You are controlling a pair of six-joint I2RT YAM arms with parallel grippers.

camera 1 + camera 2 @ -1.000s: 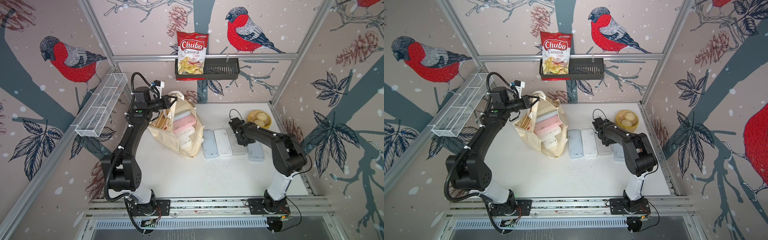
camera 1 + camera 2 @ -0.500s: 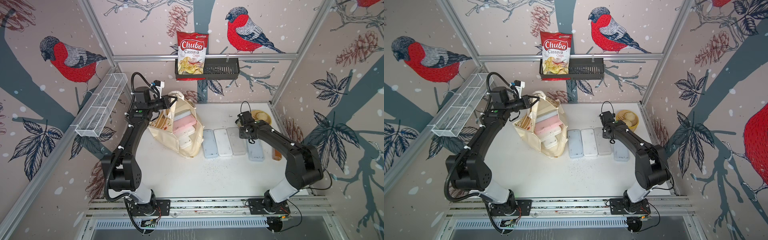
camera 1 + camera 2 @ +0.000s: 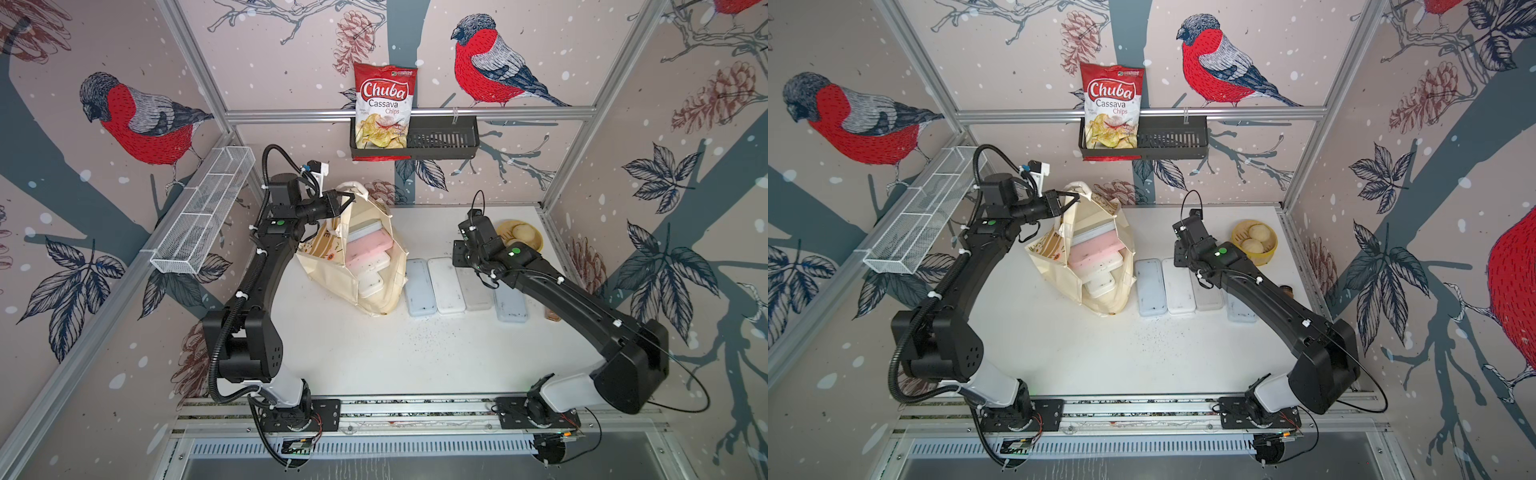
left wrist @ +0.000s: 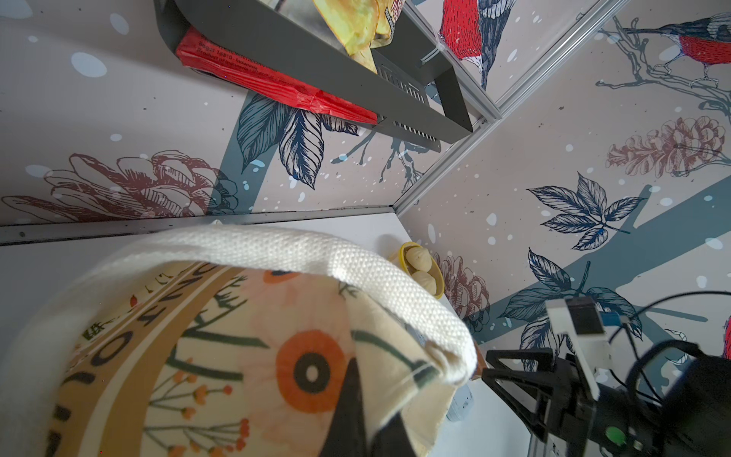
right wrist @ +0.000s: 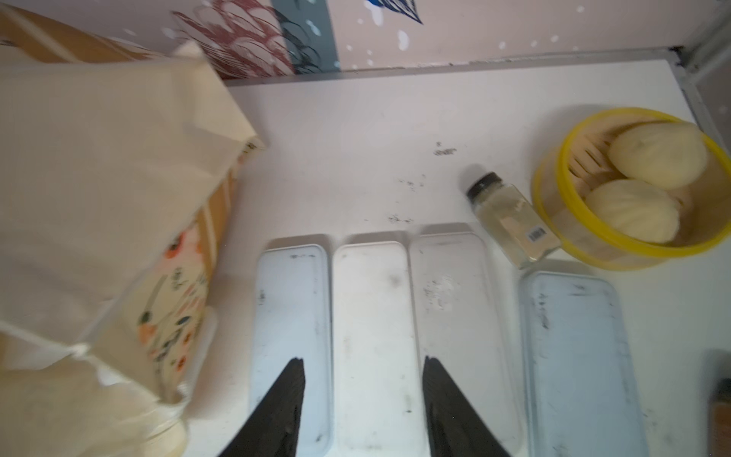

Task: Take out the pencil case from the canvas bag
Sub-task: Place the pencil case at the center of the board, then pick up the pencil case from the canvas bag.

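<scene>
Chip bag front: "Chuba" in white script on red, with "Cassava" in dark letters and "Chips" in red beneath, readable in both top views on the chip bag, high on the wall behind the canvas bag.
Chip bag top corner: small green mark, too small to read.
Chip bag bottom seam: fine print in the left wrist view, roughly "Product of Indonesia", the rest too fine.
Canvas bag band: large dark capitals on the tan stripe, an "O" clear, no whole word readable.
Spice jar label: a barcode on the spice jar, well apart from the canvas bag, digits illegible.
</scene>
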